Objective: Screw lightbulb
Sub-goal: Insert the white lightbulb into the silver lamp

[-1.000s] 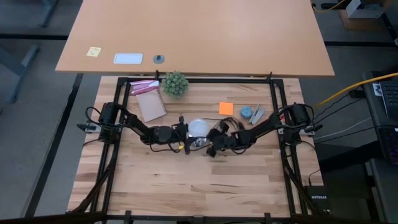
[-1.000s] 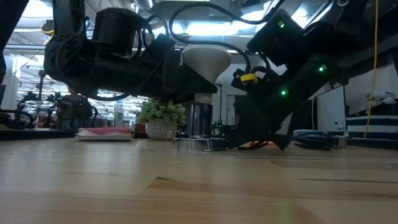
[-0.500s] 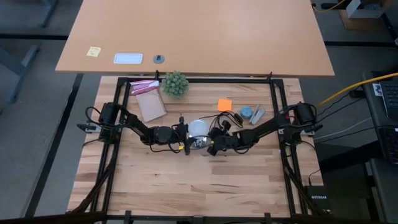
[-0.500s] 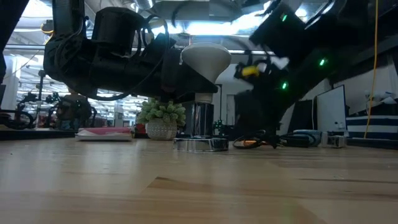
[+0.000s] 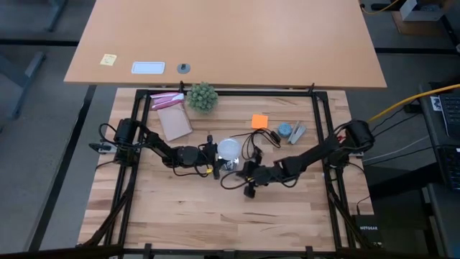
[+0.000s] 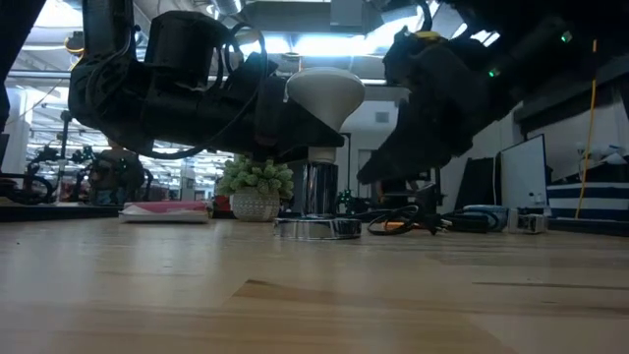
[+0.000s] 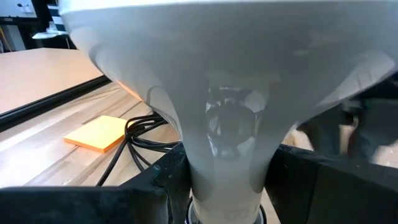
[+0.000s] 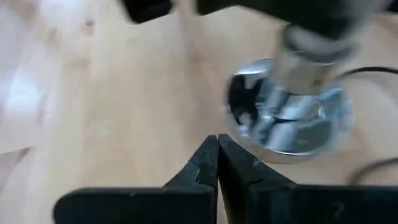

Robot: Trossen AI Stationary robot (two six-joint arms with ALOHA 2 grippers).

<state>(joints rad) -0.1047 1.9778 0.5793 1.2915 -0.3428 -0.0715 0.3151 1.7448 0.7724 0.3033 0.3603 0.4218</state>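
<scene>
Fingers of the right gripper (image 8: 217,163) are pressed together, empty, just beside the round silver socket (image 8: 290,112). Past it, the left gripper (image 5: 213,160) pinches the frosted white lightbulb (image 6: 324,93) upright in that socket. Crooked turning could jam it.

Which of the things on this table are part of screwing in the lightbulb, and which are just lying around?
In the job:
- lightbulb, held by the left gripper
- socket base with its black cord
- right gripper, fingers shut, beside the base

Lying about:
- green ball plant
- orange notepad
- pink packet
- brown card
</scene>
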